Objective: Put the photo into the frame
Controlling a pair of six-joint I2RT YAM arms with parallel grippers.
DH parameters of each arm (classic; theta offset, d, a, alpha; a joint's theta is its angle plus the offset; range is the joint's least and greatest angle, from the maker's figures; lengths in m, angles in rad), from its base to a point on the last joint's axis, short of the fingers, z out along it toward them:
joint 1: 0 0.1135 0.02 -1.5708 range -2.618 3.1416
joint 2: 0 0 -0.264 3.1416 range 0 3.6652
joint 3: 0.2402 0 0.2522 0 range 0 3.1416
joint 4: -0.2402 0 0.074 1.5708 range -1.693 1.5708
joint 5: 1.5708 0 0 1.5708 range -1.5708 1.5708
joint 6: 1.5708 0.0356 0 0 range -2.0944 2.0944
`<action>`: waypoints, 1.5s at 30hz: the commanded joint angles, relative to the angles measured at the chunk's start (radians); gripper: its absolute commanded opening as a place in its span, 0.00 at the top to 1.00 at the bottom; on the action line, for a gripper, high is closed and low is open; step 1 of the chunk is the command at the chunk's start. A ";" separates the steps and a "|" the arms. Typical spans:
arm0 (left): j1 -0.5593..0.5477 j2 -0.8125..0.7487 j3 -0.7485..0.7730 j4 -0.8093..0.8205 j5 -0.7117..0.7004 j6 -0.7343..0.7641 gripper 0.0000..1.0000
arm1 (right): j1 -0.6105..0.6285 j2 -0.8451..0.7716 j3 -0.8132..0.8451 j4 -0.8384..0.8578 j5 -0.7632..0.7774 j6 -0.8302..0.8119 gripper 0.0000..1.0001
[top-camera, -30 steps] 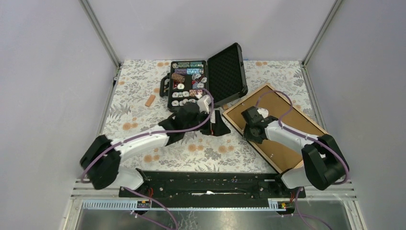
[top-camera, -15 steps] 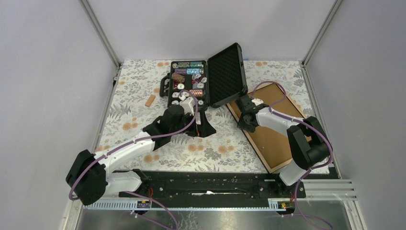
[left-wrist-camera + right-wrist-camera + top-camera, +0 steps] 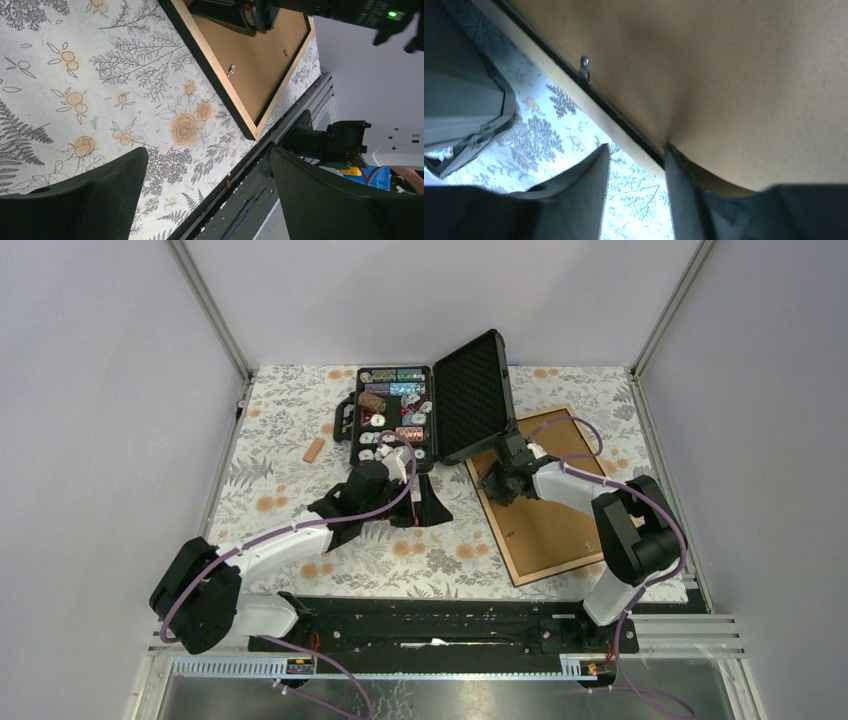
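Observation:
The frame (image 3: pixel 548 518) lies back side up on the right of the flowered cloth, showing a light wood rim and brown backing board (image 3: pixel 749 75). My right gripper (image 3: pixel 497 483) is at the frame's left rim near its far corner. In the right wrist view the right gripper (image 3: pixel 638 150) stands partly open across that rim: one finger (image 3: pixel 684 175) rests on the backing, the other (image 3: pixel 589 175) hangs over the cloth, apart from the wood. My left gripper (image 3: pixel 427 504) is wide open over the cloth, left of the frame (image 3: pixel 250 55), and the left gripper (image 3: pixel 208 152) holds nothing. The photo is out of view.
An open black case of poker chips (image 3: pixel 395 415) stands at the back centre, its lid (image 3: pixel 478 395) raised close to the frame's far corner. A small orange-brown block (image 3: pixel 314 450) lies left of the case. A black rail (image 3: pixel 440 620) runs along the near table edge.
The frame has swung, its near end sliding left toward the table's middle. My right gripper has moved farther back and left along the rim while its jaws widened slightly. The left arm has drawn back leftward.

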 commanded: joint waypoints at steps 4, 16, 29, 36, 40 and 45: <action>0.009 0.096 0.006 0.118 0.036 -0.068 0.02 | 0.018 -0.207 -0.076 -0.106 0.060 -0.208 0.32; -0.110 0.450 0.183 0.279 0.027 -0.198 0.02 | -0.074 -0.503 -0.322 -0.264 -0.188 -0.521 0.28; -0.139 0.790 0.433 0.354 0.057 -0.248 0.15 | 0.108 -0.630 -0.503 -0.289 -0.287 -0.318 0.46; -0.136 0.866 0.512 0.326 0.095 -0.228 0.16 | 0.172 -0.837 -0.615 -0.139 -0.402 -0.165 0.48; -0.125 0.847 0.503 0.315 0.094 -0.216 0.15 | 0.173 -0.843 -0.525 -0.204 -0.235 -0.204 0.44; -0.090 0.745 0.436 0.301 0.091 -0.189 0.13 | 0.141 -0.689 -0.329 -0.333 0.026 -0.311 0.33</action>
